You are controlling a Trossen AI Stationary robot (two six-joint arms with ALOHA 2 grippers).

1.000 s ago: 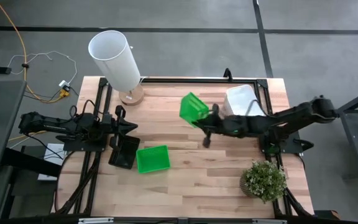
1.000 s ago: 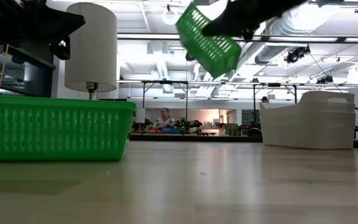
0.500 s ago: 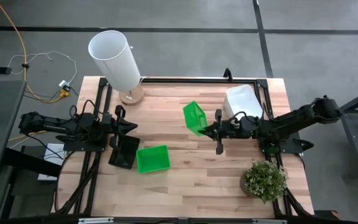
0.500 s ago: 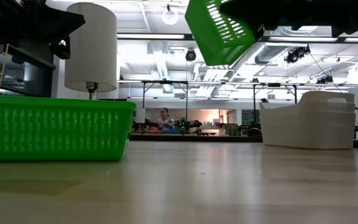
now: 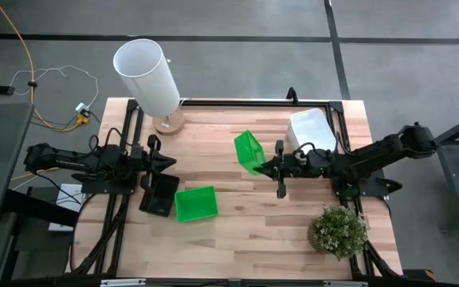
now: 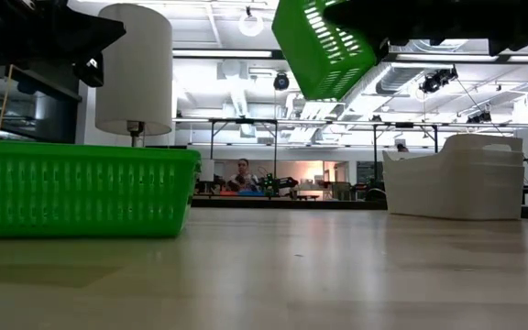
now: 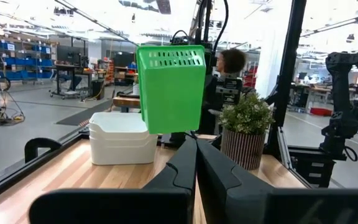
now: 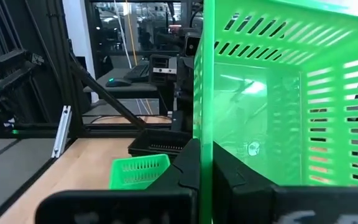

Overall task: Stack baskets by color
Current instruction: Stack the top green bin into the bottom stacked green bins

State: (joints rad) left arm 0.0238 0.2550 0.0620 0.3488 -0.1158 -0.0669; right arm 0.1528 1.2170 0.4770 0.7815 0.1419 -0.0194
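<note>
The green basket in the air [image 6: 324,46] is cut off by the top edge of the low view. The right gripper [image 5: 263,166] holding it is mostly a dark shape there. The black baskets [image 5: 159,194] near the table's left edge are partly under the left arm, so how many are stacked is hard to tell. The person [image 6: 241,174] far behind the table is too small to make out.

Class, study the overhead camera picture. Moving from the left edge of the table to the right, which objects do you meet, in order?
Black basket → green basket on the table → green basket held tilted in the air by the right gripper → white baskets → potted plant.
</note>
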